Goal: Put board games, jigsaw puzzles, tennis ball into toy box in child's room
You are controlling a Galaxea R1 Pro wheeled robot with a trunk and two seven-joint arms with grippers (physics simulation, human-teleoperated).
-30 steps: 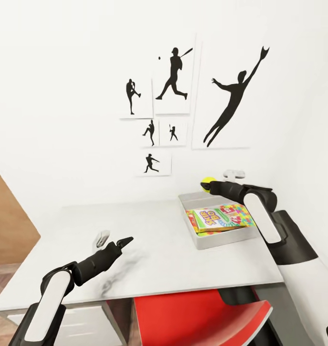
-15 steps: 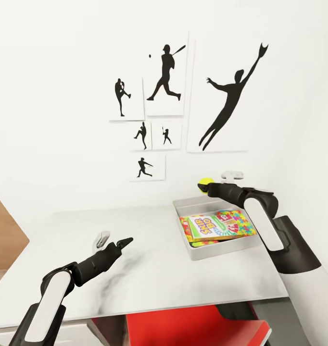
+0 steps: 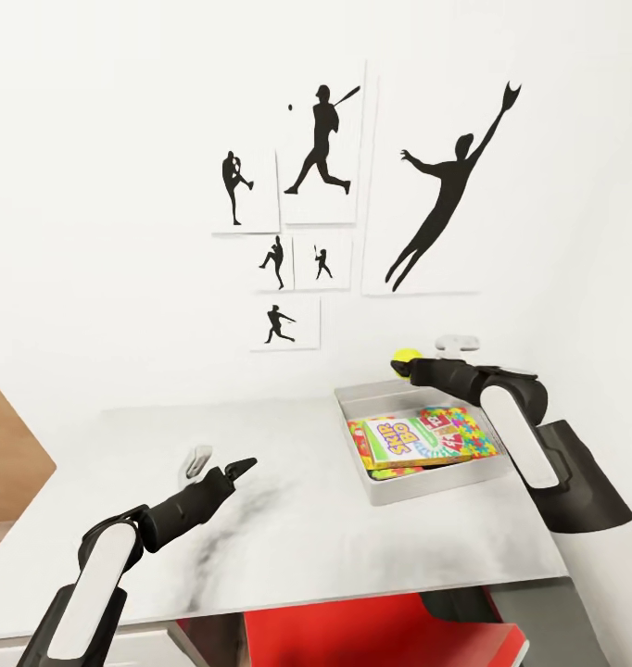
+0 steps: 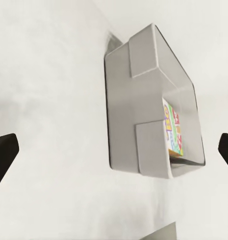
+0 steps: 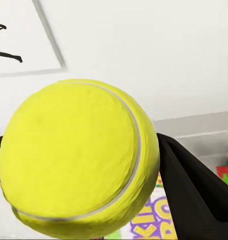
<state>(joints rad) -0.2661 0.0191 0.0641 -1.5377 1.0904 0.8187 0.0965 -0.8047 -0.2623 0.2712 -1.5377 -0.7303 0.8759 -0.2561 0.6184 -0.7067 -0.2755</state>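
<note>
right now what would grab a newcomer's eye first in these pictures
The yellow tennis ball, pinched in the right gripper above the far end of the toy box. Next, the bright SKIP-BO box and jigsaw puzzle lying in that tray, and the black baseball silhouettes on the white wall.

Black arms; white forearm panels

Lower boxes point(image 3: 398, 470) in toy box point(image 3: 418, 486) mostly hidden

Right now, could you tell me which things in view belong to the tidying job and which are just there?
Job:
tennis ball, held in the right gripper
toy box
SKIP-BO game, in the box
jigsaw puzzle, in the box

Just there:
table
silhouette pictures
red chair
</note>
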